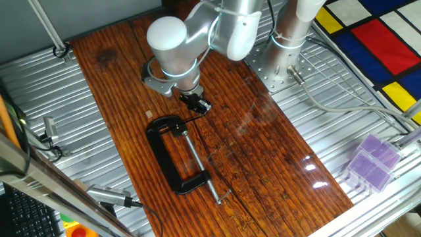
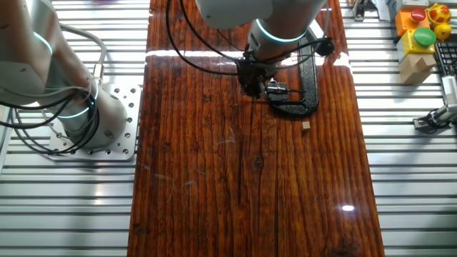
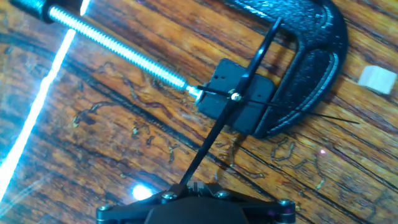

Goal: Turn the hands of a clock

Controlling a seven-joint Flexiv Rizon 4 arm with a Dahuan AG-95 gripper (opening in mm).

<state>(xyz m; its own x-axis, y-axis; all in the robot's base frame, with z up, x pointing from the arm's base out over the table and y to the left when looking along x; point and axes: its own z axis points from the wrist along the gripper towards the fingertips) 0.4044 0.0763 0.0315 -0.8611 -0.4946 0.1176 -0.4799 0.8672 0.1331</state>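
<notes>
The clock (image 3: 239,104) is a small black square movement held in the jaw of a black clamp (image 1: 172,153) that lies flat on the wooden table (image 1: 263,138). In the hand view the clamp's bright screw (image 3: 118,51) presses the clock's left edge, and the curved frame backs its right side. Thin black hands (image 3: 252,65) spread from a brass pin at the middle: one long hand runs up towards the frame and down towards the camera, and finer ones lie nearly level, one reaching out past the frame over the wood.

The gripper (image 1: 197,104) hangs over the wood beside the clamp's end, at the tip of the clock's long hand. In the fixed views its fingers are small and dark beside the clamp, and the hand view shows them closed at the bottom edge, at the end of the clock's long hand, but I cannot tell whether they touch it.

A small pale block (image 3: 377,79) lies on the wood just beside the clamp's frame. A thin dark cable crosses the table near the screw's handle. Off the wood, on the ribbed metal, sit a purple box (image 1: 372,161), a stack of coloured blocks (image 2: 420,36) and the arm's base plate (image 2: 100,128). The arm's white elbow (image 1: 172,43) hides the table's far end in one fixed view.
</notes>
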